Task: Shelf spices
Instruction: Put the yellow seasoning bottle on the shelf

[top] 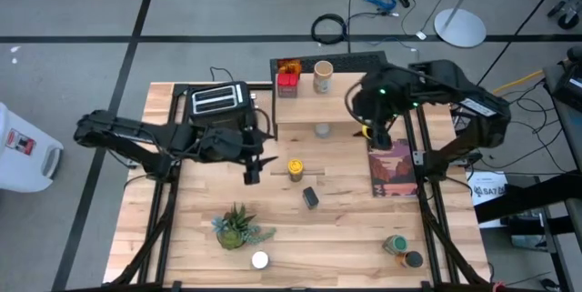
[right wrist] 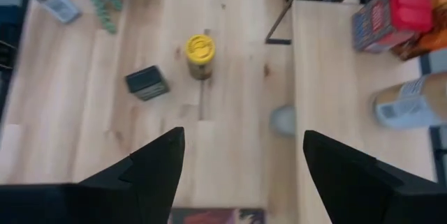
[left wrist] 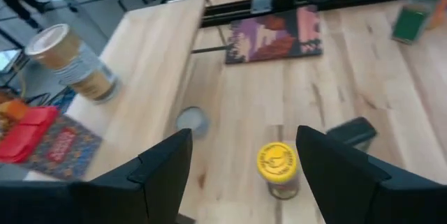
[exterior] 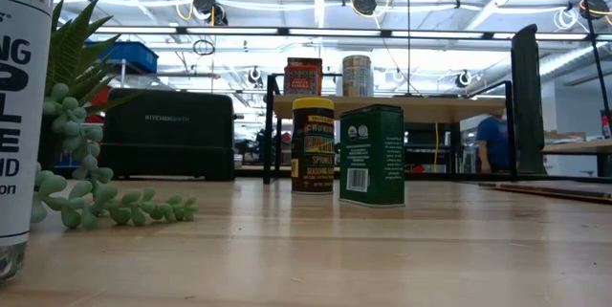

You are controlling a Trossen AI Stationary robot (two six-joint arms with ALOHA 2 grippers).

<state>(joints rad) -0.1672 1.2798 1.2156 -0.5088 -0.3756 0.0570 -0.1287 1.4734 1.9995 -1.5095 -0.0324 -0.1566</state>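
The table (top: 346, 237) was pale planked wood with a smooth, faintly glossy finish. The shelf (right wrist: 335, 63) beside the right claw had a matt light wood top. Just ahead of the left claw, the jar (left wrist: 278, 172) wore a shiny yellow plastic lid.

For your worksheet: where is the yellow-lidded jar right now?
In the high view, the yellow-lidded jar stands mid-table, before the shelf, beside the dark square tin.

Wooden table (top: 346, 237) carrying a low plank-topped shelf (top: 336, 110) and scattered spice containers.
On the shelf top: red tin (top: 287, 80), tan-lidded jar (top: 322, 76). On the tabletop: yellow-lidded jar (top: 296, 168), dark square tin (top: 311, 197), potted plant (top: 238, 226), white-capped shaker (top: 260, 260), black toaster (top: 220, 101), book (top: 392, 170), green-capped bottle (top: 396, 245).
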